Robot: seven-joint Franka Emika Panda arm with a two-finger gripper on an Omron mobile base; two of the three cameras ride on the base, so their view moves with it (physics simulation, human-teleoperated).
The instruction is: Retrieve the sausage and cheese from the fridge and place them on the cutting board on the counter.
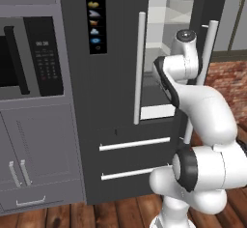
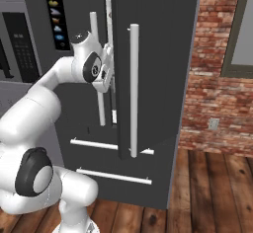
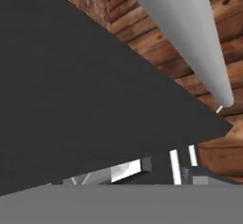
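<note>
The dark-grey fridge [image 1: 116, 77] has its right door [image 2: 158, 79] swung partly open, and pale shelves [image 1: 166, 29] show inside. My gripper [image 2: 105, 63] sits at chest height in the gap between the closed left door and the inner edge of the open door. Its jaws stand wide with nothing between them. In the hand view the open door's dark face [image 3: 71, 99] and its silver bar handle [image 3: 190, 33] pass close by. Sausage and cheese are hidden, and the cutting board and counter are out of view.
A grey cabinet with a black-panelled oven [image 1: 29, 58] stands left of the fridge. Two lower drawers with silver handles [image 1: 135, 145] sit below the doors. A brick wall [image 2: 217, 79] and a wood plank floor [image 2: 212, 192] lie to the right.
</note>
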